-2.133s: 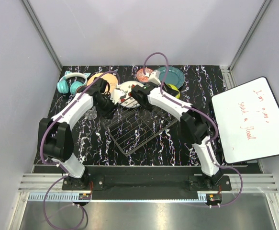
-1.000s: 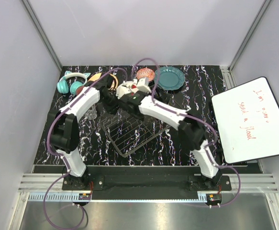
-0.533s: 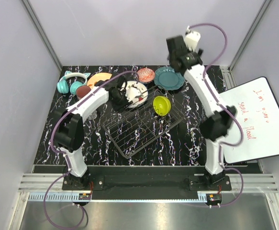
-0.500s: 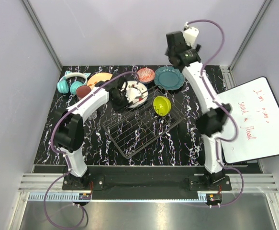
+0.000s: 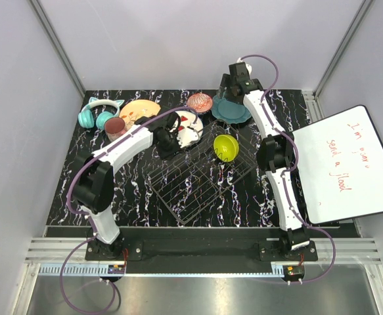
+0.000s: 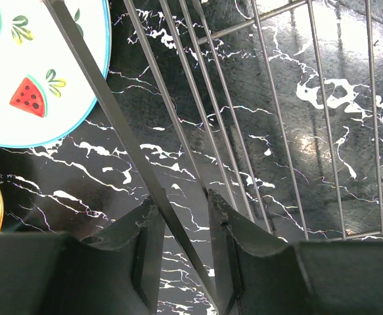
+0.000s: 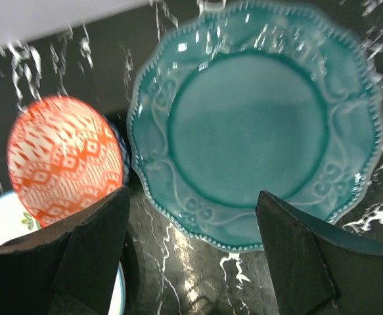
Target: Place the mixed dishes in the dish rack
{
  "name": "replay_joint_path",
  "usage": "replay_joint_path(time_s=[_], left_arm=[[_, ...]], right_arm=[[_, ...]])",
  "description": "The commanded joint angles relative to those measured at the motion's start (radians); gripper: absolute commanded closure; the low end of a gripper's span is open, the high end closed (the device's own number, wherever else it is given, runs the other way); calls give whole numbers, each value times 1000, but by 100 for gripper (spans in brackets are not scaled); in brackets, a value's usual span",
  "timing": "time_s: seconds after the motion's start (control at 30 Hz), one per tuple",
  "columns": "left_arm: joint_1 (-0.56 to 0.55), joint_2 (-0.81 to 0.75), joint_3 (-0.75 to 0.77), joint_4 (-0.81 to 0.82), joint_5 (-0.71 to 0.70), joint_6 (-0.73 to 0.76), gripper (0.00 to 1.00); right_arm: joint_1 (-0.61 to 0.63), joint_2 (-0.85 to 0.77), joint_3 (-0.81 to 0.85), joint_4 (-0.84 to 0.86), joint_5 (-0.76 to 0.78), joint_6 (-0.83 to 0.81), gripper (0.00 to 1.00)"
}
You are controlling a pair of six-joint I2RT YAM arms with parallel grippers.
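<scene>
Right gripper (image 7: 191, 252) jaws wide apart, arm stretched far above teal plate (image 7: 257, 138). Left gripper (image 6: 184, 252) pinching dish rack (image 6: 198, 118) wire beside watermelon-print plate (image 6: 40, 72).

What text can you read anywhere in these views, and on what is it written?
Whiteboard: red handwriting in three short lines, turned sideways to the top camera and too small and loose to read with confidence.
Dishes: prints only, no lettering, such as watermelon slices on the white plate and a diamond pattern on the red bowl.
Arms, rack, headphones: no legible labels.
</scene>
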Motion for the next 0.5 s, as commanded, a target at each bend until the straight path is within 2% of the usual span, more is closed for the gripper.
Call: replay_joint_path(time_s=[0.0, 0.17, 0.33, 0.47], left_arm=[[-6, -18, 11, -14, -21, 8, 67], [-1, -49, -29, -15, -37, -3, 68], [10, -69, -49, -17, -46, -15, 68], [14, -87, -33, -24, -40, -31, 69]], right_arm=[[13, -9, -10, 36, -133, -19, 15], [14, 32, 4, 74, -300, -2, 16], [13, 35, -42, 113, -341, 12, 16], [13, 90, -27, 114, -372, 35, 21]])
